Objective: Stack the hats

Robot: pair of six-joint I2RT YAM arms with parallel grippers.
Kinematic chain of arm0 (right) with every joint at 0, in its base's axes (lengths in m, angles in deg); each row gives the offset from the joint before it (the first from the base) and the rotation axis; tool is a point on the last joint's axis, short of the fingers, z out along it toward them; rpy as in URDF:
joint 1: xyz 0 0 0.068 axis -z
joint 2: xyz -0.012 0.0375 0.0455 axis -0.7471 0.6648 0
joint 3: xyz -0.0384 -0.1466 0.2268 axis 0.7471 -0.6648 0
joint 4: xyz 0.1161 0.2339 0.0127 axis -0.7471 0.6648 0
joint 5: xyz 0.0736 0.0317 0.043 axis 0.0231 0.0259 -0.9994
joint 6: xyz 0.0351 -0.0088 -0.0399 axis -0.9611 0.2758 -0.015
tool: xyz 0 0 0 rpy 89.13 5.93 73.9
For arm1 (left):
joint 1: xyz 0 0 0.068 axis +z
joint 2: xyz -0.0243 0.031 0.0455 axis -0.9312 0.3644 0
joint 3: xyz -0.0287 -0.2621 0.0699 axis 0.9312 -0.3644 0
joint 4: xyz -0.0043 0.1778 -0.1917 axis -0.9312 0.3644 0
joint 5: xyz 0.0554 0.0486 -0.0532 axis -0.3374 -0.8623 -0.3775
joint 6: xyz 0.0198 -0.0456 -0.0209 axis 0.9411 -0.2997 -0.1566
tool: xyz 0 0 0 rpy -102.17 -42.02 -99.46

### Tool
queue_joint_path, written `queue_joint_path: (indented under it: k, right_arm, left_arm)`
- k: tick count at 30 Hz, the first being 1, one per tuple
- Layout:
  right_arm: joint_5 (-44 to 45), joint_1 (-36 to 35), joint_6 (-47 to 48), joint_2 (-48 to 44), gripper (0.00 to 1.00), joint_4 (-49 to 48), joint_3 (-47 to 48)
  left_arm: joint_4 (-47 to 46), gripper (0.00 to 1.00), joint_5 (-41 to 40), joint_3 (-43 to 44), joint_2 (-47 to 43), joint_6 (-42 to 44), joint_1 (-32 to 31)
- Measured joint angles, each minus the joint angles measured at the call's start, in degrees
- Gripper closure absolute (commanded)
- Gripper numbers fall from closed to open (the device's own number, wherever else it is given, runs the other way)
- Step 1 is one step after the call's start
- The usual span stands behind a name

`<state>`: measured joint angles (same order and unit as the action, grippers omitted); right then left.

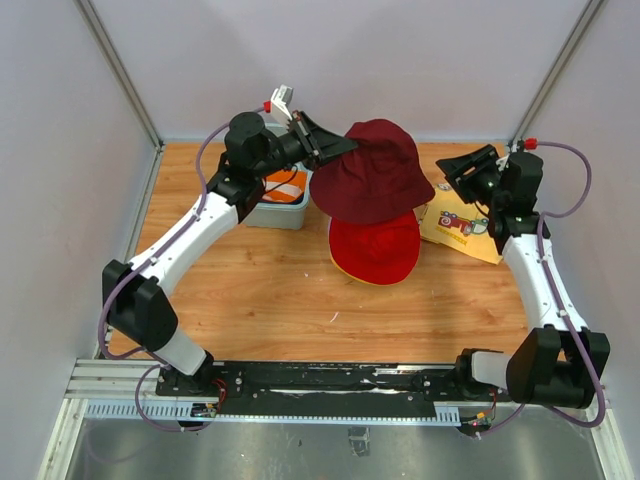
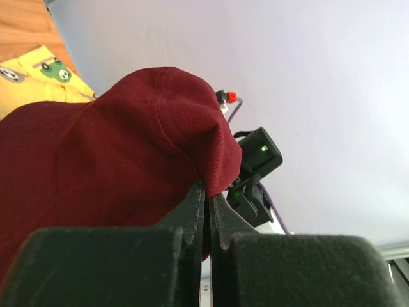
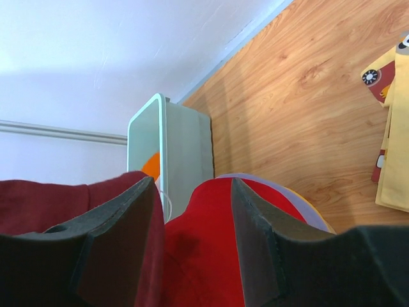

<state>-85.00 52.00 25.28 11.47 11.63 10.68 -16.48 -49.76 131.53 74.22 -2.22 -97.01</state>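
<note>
My left gripper [image 1: 345, 145] is shut on the crown of the maroon hat [image 1: 375, 170], which hangs above the table over the pile. In the left wrist view the maroon hat [image 2: 115, 160] fills the left half, its crown pinched between the closed fingers of the left gripper [image 2: 208, 195]. Under it the red hat [image 1: 375, 250] lies on the wood, with a lavender brim [image 3: 300, 199] and a yellow edge showing beneath. My right gripper [image 1: 447, 175] stands open just right of the maroon hat. Its fingers [image 3: 131, 217] frame the red hat [image 3: 204, 249] and hold nothing.
A teal tub [image 1: 283, 212] stands at the back left with an orange hat [image 1: 283, 184] inside; the right wrist view shows the tub [image 3: 185, 150] too. The flat yellow cloth with red cars [image 1: 462, 225] lies at the back right, under the right arm.
</note>
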Motion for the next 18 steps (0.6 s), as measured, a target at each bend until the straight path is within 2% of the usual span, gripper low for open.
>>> queue_joint_path:
  k: [12, 18]
  right_arm:
    - [-0.4, 1.4, 0.0, 0.0, 0.47, 0.6, 0.0]
    - [-1.0, 1.9, 0.0, 0.0, 0.47, 0.6, -0.1]
  left_arm:
    - [-1.2, 0.99, 0.9, -6.3, -2.7, -0.6, -3.1]
    - [-2.4, 0.99, 1.2, -12.5, -4.1, -0.6, -4.7]
